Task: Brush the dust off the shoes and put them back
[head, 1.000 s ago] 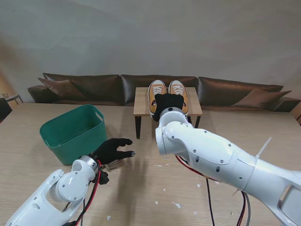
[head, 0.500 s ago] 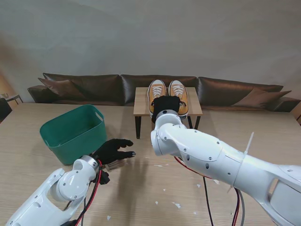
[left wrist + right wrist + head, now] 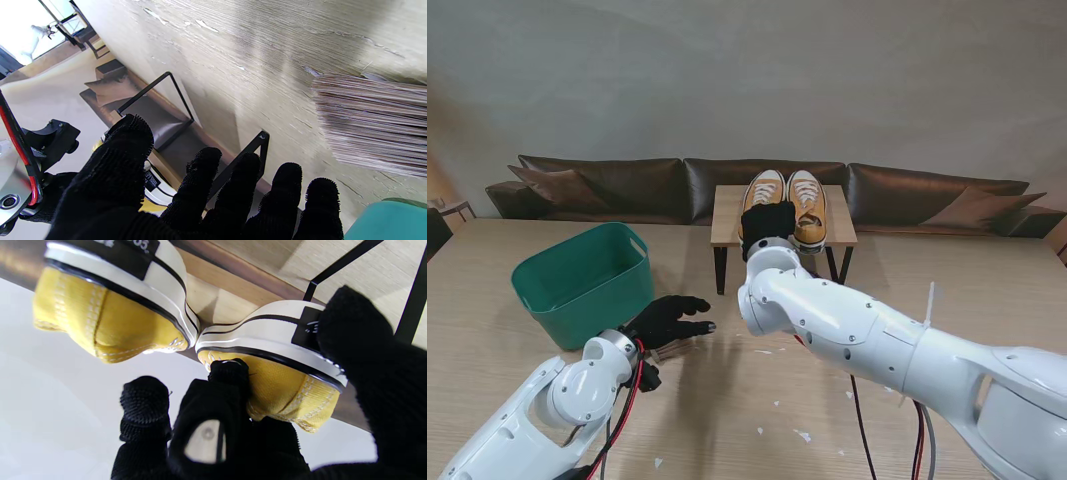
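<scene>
1. The right hand (image 3: 768, 218) is at the heel of the left shoe (image 3: 277, 373) of the yellow pair, on the small wooden stand (image 3: 727, 215).
2. Its thumb lies against the heel sole and its fingers (image 3: 230, 373) against the canvas; it seems to be pinching that heel.
3. The other shoe (image 3: 807, 205) sits just beside that hand, touching its mate.
4. The left hand (image 3: 667, 318) rests spread over the table (image 3: 727, 400), with brush bristles (image 3: 370, 123) just under it.

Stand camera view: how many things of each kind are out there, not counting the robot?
Yellow shoes: 2
Green bin: 1
Small wooden stand under the shoes: 1
Brush by the left hand: 1
Total: 5
</scene>
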{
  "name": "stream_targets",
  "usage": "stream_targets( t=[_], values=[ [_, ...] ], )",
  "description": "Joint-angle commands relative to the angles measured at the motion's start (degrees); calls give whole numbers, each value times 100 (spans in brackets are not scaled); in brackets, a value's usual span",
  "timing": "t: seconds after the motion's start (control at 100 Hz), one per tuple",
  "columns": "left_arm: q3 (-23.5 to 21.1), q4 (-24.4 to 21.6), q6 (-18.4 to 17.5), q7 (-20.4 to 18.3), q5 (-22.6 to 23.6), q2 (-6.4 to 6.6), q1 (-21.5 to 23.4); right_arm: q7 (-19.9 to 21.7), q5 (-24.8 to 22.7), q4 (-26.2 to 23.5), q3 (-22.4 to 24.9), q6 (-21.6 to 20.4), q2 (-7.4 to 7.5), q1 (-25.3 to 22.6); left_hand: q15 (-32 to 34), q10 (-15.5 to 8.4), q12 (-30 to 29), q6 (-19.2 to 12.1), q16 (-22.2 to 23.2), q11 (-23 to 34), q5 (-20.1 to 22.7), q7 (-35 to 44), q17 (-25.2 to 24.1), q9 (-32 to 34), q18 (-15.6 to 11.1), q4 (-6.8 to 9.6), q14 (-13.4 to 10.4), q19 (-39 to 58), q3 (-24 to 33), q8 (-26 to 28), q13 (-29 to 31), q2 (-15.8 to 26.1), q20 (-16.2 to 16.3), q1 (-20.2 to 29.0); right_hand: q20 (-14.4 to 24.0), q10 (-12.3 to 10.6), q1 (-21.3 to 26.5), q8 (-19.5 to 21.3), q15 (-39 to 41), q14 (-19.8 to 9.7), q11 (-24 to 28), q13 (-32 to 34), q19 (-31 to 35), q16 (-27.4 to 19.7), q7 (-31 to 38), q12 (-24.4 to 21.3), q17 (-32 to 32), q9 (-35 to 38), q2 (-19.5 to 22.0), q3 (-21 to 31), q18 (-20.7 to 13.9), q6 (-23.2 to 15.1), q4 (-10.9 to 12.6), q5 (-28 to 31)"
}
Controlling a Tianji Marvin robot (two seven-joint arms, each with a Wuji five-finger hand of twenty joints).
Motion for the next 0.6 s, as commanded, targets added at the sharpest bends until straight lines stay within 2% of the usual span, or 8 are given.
stream_targets(
  t=[0.0, 0.05, 0.1, 0.15, 0.18, 0.22, 0.37, 0.59],
  values=[
    [3, 1, 33, -116, -41, -20, -1, -28, -72, 48, -7, -122, -75, -87, 41, 57, 37, 48, 67, 1, 73, 23, 21, 53, 45, 170, 111, -19, -164, 39, 120, 262, 62, 101, -34, -442, 170, 474, 352, -227, 361, 54, 308, 152, 1134, 230, 2865, 383, -265, 282, 17, 211, -99, 718],
    [7, 0, 49, -126, -54, -19, -5, -132, -163, 88, 8, -193, -81, -100, 41, 60, 37, 38, 67, 2, 82, 26, 21, 57, 54, 170, 115, -19, -174, 43, 122, 274, 63, 100, -17, -526, 89, 771, 464, -253, 414, 53, 372, 237, 1416, 285, 2885, 630, -245, 327, -27, 107, -27, 1100],
    [11, -1, 66, -138, -67, -18, -9, -261, -250, 95, 63, -256, -73, -139, 38, 63, 37, 46, 66, 2, 94, 30, 21, 58, 56, 171, 118, -19, -183, 47, 119, 280, 64, 106, -3, -564, 15, 1176, 525, -242, 419, 52, 415, 318, 1593, 364, 2892, 787, -164, 388, -21, 34, 177, 1440],
    [14, -4, 85, -150, -82, -18, -12, -307, -368, 52, 104, -342, -29, -156, 38, 73, 36, 51, 67, -1, 105, 34, 16, 52, 50, 171, 126, -21, -194, 51, 119, 295, 65, 105, 6, -627, -41, 1521, 576, -273, 445, 54, 442, 376, 1766, 433, 2897, 903, 34, 422, -47, -59, 453, 1731],
    [16, -5, 94, -155, -90, -18, -14, -342, -437, 27, 129, -389, -3, -168, 37, 72, 37, 48, 67, 0, 83, 24, 22, 54, 53, 171, 124, -18, -202, 48, 118, 304, 67, 103, 11, -661, -94, 1842, 607, -266, 456, 53, 449, 410, 1851, 495, 2899, 969, 181, 434, -58, -124, 760, 1908],
    [18, -6, 102, -160, -100, -18, -17, -385, -546, -8, 158, -452, 34, -180, 37, 78, 37, 64, 67, 0, 102, 30, 16, 55, 53, 173, 129, -20, -211, 52, 120, 314, 67, 106, 18, -711, -127, 2110, 628, -290, 463, 54, 458, 438, 1902, 560, 2903, 1019, 328, 426, -101, -157, 893, 2013],
    [16, -13, 109, -175, -111, -16, -15, -389, -900, -257, 298, -746, 227, -232, 34, 81, 37, 70, 68, 4, 115, 28, 20, 65, 57, 175, 131, -18, -257, 56, 120, 357, 70, 109, -6, -806, -83, 2354, 571, -276, 455, 55, 381, 426, 2013, 696, 2881, 870, 613, 390, -160, -123, 948, 1923],
    [3, -16, 107, -191, -112, -12, -6, -499, -1249, -501, 577, -1105, 430, -369, 30, 90, 34, 80, 68, -2, 134, 29, 18, 52, 65, 183, 138, -19, -329, 61, 119, 405, 73, 131, 19, -825, 17, 2446, 497, -214, 427, 53, 322, 384, 2117, 810, 2802, 740, 720, 418, -180, -49, 947, 1790]
  ],
)
